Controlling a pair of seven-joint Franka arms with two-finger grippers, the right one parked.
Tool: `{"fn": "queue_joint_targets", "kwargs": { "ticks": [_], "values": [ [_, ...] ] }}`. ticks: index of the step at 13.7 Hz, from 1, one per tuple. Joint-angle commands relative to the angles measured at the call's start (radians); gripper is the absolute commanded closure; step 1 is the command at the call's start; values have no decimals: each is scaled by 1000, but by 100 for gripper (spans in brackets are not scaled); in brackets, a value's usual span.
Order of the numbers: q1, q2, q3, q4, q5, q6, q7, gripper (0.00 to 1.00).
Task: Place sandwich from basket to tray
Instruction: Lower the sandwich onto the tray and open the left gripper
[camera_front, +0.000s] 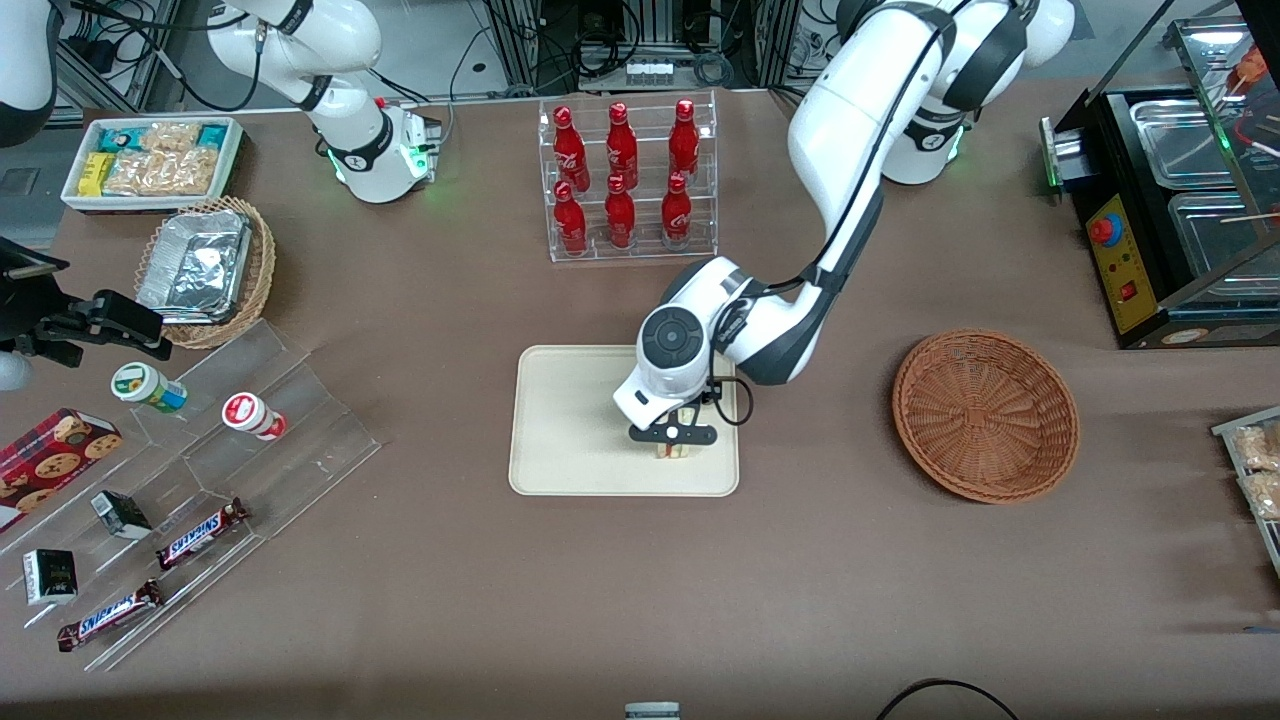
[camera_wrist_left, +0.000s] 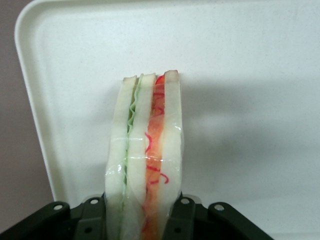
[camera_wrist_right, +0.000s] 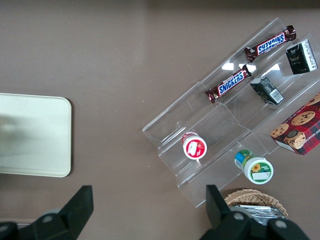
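One sandwich (camera_wrist_left: 145, 165) in play, and it's standing on edge over the tray (camera_front: 560, 420), clamped between the gripper (camera_front: 673, 440) fingers (camera_wrist_left: 182, 217) — bread slices upright, green layer on one side, red and orange on the other. In the front view the sandwich (camera_front: 674, 449) sits just inside the tray's near edge, toward the corner at the working arm's end. Whether it touches the tray floor I cannot tell. The gripper (camera_wrist_left: 145, 220) pinches the wedge narrowly from both flat sides.

One tray, and most of it lies bare toward the parked arm's end. One basket (camera_front: 985, 415), nothing in it, well apart from the tray toward the working arm's end, with open brown table (camera_front: 800, 580) between them and along the whole near edge.

The left arm (camera_front: 850, 190) reaches down from the table's farther edge, elbow bent, wrist (camera_front: 670, 360) folded over the tray, gripper pointing straight down.

Farther from the camera than the tray: six red bottles (camera_front: 620, 180) in a clear rack. Toward the parked arm's end, a clear stepped stand (camera_front: 250, 430) with two Snickers bars (camera_front: 200, 533) and two small tubs (camera_front: 252, 414).
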Motion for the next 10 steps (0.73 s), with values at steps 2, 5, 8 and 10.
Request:
{"fn": "queue_joint_targets", "kwargs": {
  "ticks": [2,5,8,10],
  "values": [
    [0,32,8,59,-2,-14,-15,58],
    [3,34,8,56,0,19,-69,54],
    [3,29,8,51,11,15,-66,36],
    [5,15,10,51,12,7,-60,6]
  ]
}}
